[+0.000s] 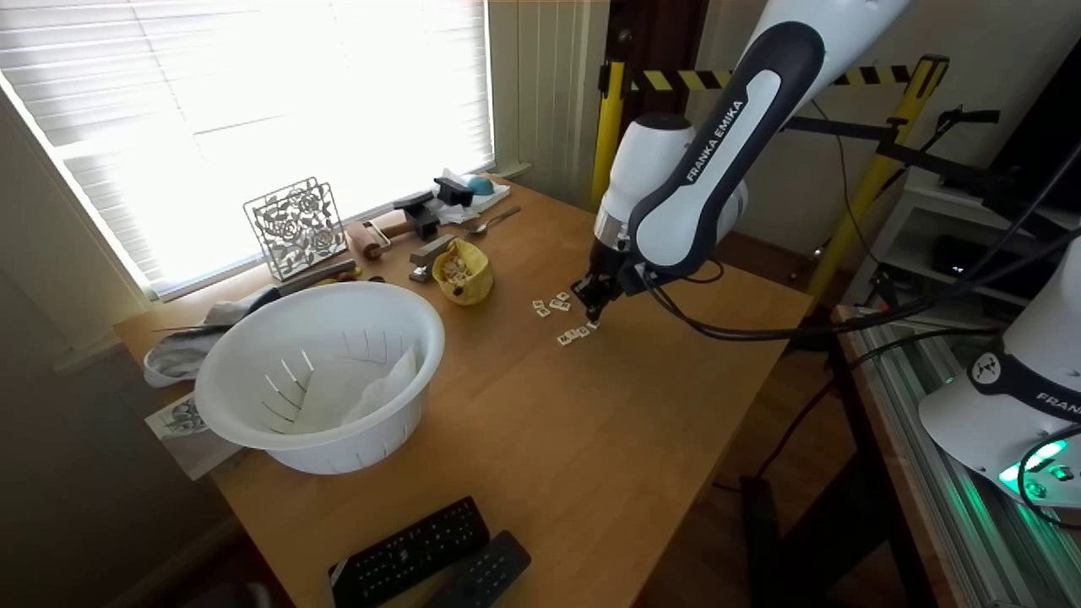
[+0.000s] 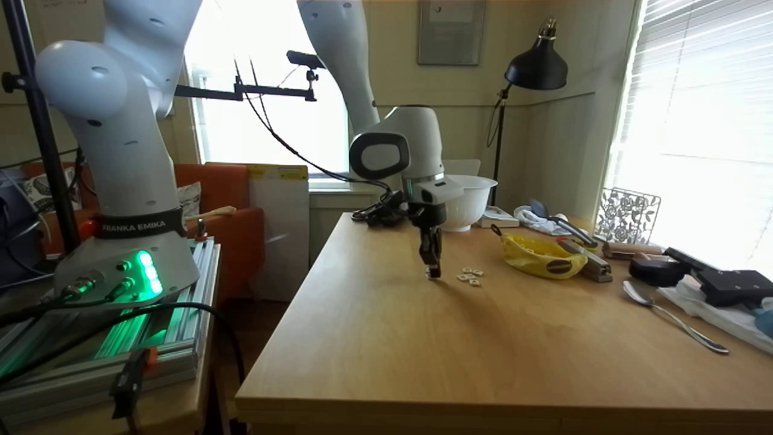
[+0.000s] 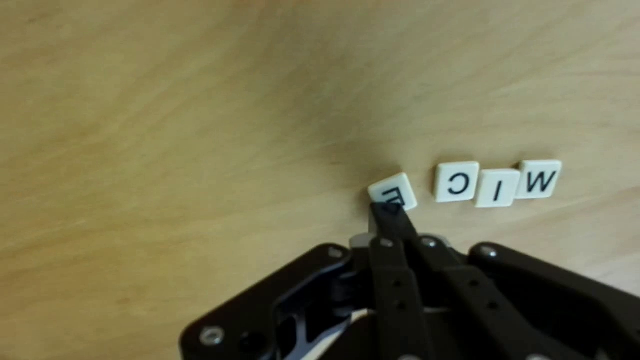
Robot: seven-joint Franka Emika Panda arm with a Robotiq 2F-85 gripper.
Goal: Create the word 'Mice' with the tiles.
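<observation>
In the wrist view the M tile (image 3: 538,179), I tile (image 3: 497,188) and C tile (image 3: 457,182) stand in a row, letters upside down. The I tile sits slightly out of line. The E tile (image 3: 400,187) lies left of the C tile, apart by a small gap and turned askew. My gripper (image 3: 392,209) is shut, its fingertips over the E tile's near edge and hiding part of it; whether they press on it is unclear. In both exterior views the gripper (image 1: 594,314) (image 2: 432,273) points down at the table by the row. More loose tiles (image 1: 552,304) (image 2: 470,277) lie nearby.
A yellow pouch (image 1: 464,274) (image 2: 540,257) holds more tiles. A large white bowl (image 1: 321,321) stands on the table (image 1: 540,439). Remotes (image 1: 410,553) lie at an end. A stapler (image 2: 589,260), spoon (image 2: 670,320) and metal rack (image 1: 297,226) are along the window side.
</observation>
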